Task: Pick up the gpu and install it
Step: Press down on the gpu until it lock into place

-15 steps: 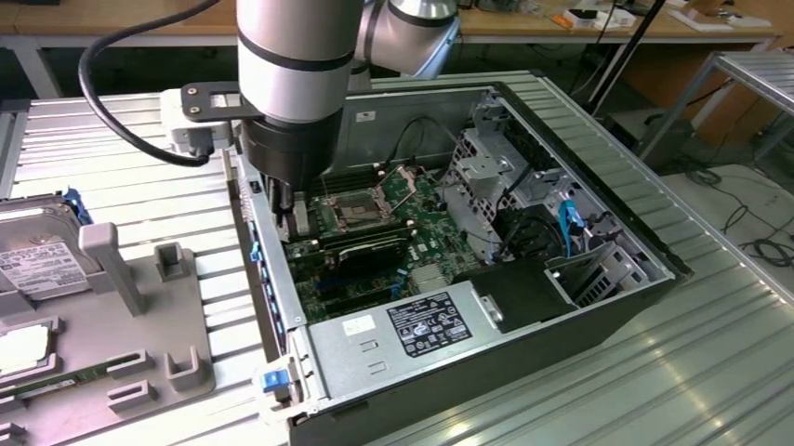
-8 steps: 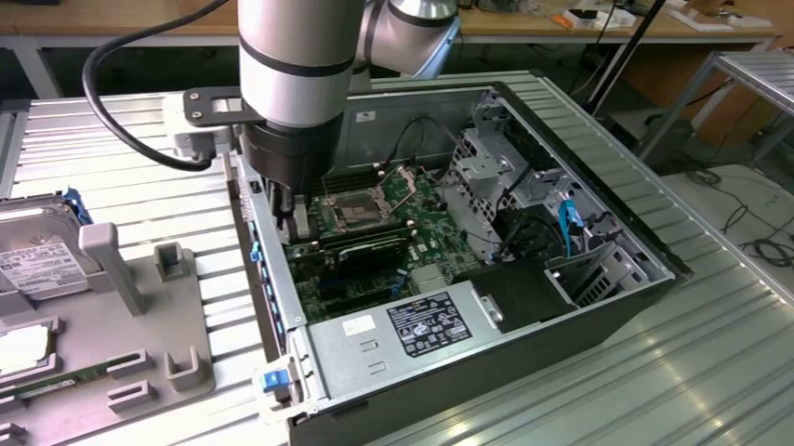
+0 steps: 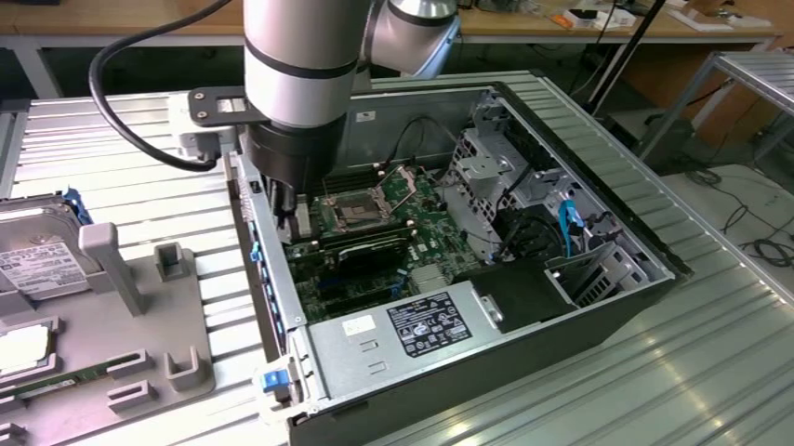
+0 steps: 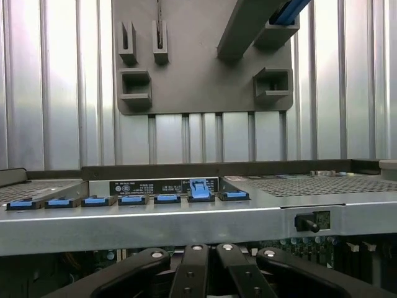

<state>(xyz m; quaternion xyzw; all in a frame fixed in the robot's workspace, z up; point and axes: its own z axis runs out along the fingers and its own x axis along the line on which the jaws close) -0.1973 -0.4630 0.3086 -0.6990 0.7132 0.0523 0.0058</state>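
Inside the open case [image 3: 496,232], near its rear wall, the claw [image 4: 208,251] is seen shut, fingers [image 4: 192,273] pressed together over the motherboard [image 3: 385,223]. The gpu [image 3: 366,249], a dark card, is seen seated across the board just beside the claw. Beyond, a grey tray [image 4: 198,62] lies on the counter [image 3: 149,130].
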